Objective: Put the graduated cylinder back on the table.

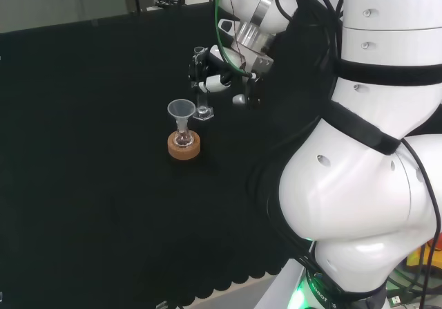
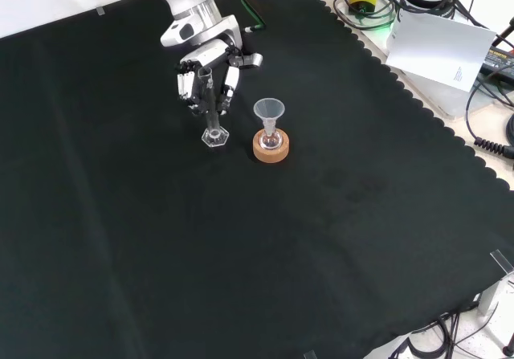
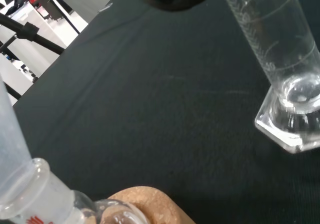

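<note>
Cylinder [image 2: 214, 126], printed with graduation marks, stands on the cloth [image 2: 241, 254], pinched by the hand [image 2: 206, 76], beside a flask on a cork ring.

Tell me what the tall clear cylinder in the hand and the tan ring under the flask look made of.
The graduated cylinder, held by the hand, looks like clear glass or plastic: transparent, glossy, with printed marks and a moulded hexagonal foot. The ring stand looks like cork: matte tan with a grainy surface.
</note>
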